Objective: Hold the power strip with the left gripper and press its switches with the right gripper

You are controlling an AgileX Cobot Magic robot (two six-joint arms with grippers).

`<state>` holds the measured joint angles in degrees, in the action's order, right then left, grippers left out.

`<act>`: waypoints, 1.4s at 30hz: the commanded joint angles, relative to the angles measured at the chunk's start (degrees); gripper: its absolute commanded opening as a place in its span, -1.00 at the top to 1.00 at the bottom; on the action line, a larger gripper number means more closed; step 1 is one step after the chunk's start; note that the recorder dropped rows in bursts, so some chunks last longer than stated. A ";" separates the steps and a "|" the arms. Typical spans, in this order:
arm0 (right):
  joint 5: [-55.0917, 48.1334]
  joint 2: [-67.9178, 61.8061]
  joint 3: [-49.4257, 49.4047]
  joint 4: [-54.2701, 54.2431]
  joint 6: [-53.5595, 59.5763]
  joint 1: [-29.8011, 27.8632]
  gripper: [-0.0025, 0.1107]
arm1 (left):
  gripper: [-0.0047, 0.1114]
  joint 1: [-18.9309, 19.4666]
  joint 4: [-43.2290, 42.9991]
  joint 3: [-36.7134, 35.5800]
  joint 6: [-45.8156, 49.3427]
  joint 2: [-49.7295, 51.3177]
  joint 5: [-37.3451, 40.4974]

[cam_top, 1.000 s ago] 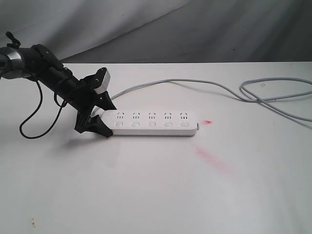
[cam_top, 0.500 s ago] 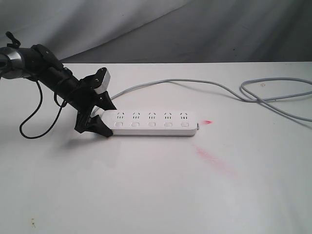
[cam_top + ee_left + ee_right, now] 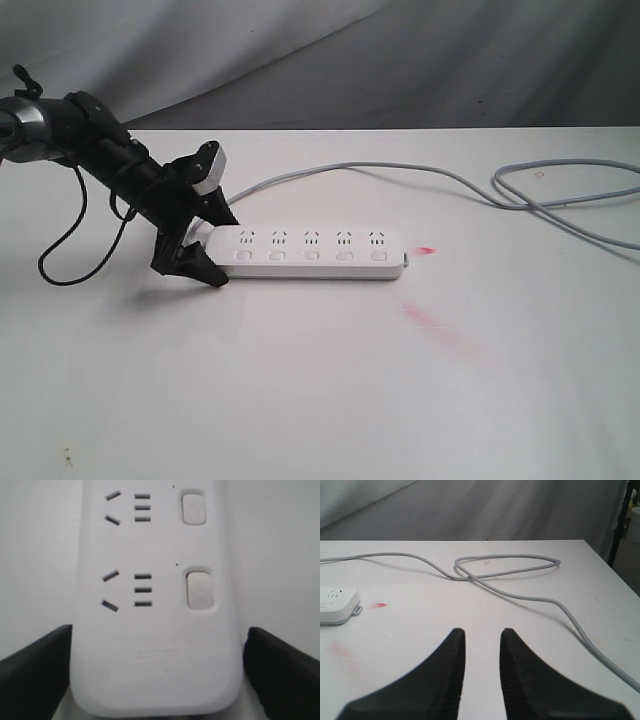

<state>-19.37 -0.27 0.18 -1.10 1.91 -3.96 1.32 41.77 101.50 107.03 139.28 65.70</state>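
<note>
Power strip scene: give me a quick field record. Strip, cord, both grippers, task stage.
power strip: flat on the table, sockets up
switches: row of five, none being touched
cord: loops across the table behind the strip
left gripper: open, fingers on either side of the strip's end, small gap at one finger
right gripper: fingers narrowly apart, empty, away from the strip
stage: strip not clamped, pressing over

White power strip [image 3: 310, 252] with dark slots [image 3: 142, 590], grey cord [image 3: 480, 186], black left tool [image 3: 211, 245], and red smears [image 3: 440, 328] streaking the white counter [image 3: 300, 400].
</note>
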 commanded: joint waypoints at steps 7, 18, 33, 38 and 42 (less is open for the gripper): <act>0.22 0.27 -0.18 0.47 0.61 -0.07 0.54 | -0.70 -0.17 -0.28 0.10 -2.18 -10.95 -3.22; 0.22 0.27 -0.18 0.47 0.61 -0.07 0.54 | 0.90 0.07 -3.69 0.10 -14.59 -33.37 -9.01; 0.22 0.27 -0.18 0.47 0.61 -0.07 0.54 | 0.91 8.26 4.50 0.10 -82.42 -54.28 -9.41; 0.22 0.27 -0.18 0.47 0.61 -0.07 0.54 | 0.91 11.63 4.29 0.10 -95.71 -56.64 -7.02; 0.22 0.27 -0.18 0.47 0.61 -0.07 0.54 | 0.91 12.88 4.09 0.10 -96.70 -57.23 -3.47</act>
<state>-19.37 -0.27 0.18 -1.10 1.91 -3.96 13.60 45.66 101.50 12.59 82.69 59.48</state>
